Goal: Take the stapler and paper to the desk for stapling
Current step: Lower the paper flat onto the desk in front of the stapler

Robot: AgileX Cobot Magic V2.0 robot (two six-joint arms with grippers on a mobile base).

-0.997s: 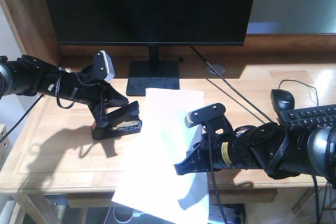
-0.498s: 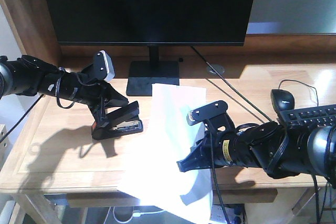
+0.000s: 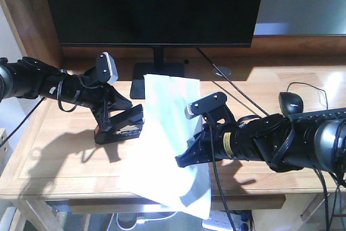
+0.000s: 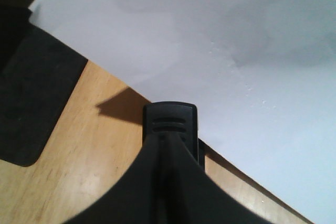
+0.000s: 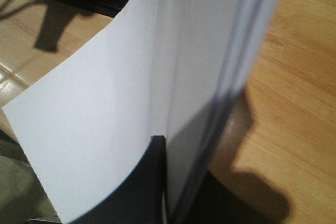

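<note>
Stapler (image 3: 120,127): black, with a red patch at its rear, resting on the wooden surface (image 3: 65,155) left of the monitor stand (image 3: 157,81), mouth gaping toward the sheets.
Left hand (image 3: 111,113): clamped on the stapler from above.
Paper (image 3: 167,133): white stack, lifted and bowed, its left edge touching or just beside the stapler's mouth, its near end overhanging the surface's front edge.
Right hand (image 3: 186,158): pinched shut on the paper's lower right edge, as the right wrist view shows.
Step in hand: likely feeding the stack's edge into the stapler.
Next move calls for: sliding the edge leftward between the stapler's arms, keeping the sheets aligned, then pressing down.
</note>
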